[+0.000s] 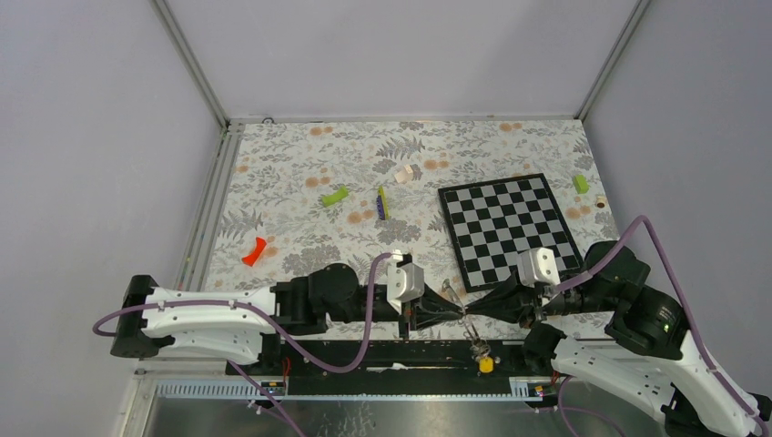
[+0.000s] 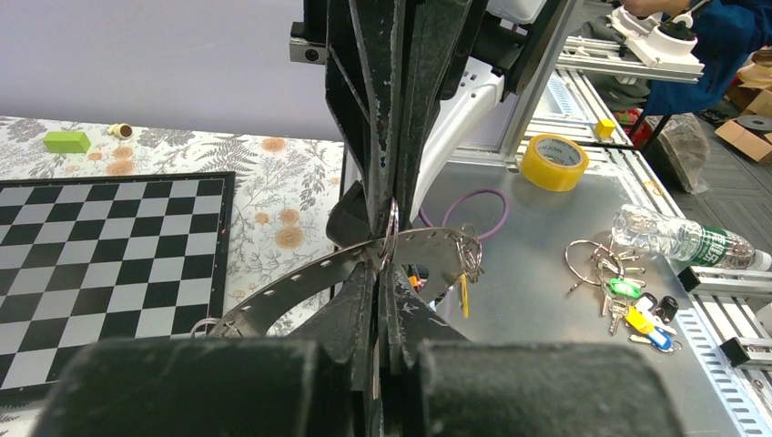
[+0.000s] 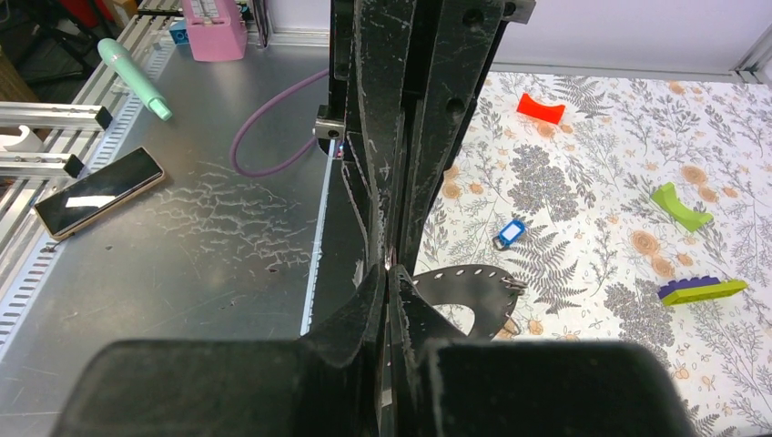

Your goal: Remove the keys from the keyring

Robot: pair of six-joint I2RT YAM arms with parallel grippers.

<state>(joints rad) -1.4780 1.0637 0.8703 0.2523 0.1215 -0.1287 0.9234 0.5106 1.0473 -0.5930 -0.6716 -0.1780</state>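
The keyring [image 2: 300,278] is a flat grey metal hoop with small holes, held in the air between both grippers above the table's near edge. My left gripper [image 2: 378,266] is shut on its band. My right gripper [image 3: 390,271] is shut on the same spot from the opposite side, and the two sets of fingertips meet [image 1: 462,315]. The hoop also shows in the right wrist view [image 3: 464,280]. A bunch of keys [image 2: 470,253] with a yellow tag [image 1: 487,365] hangs from the hoop. One blue-tagged key [image 3: 510,232] lies loose on the floral cloth.
A chessboard [image 1: 510,228] lies at right. A red block [image 1: 255,250], green blocks [image 1: 335,196] [image 1: 580,183] and a yellow-green and purple stick [image 1: 383,202] lie on the cloth. Another key bunch [image 2: 628,296], tape roll [image 2: 553,161] and bottle [image 2: 683,238] lie on the metal bench.
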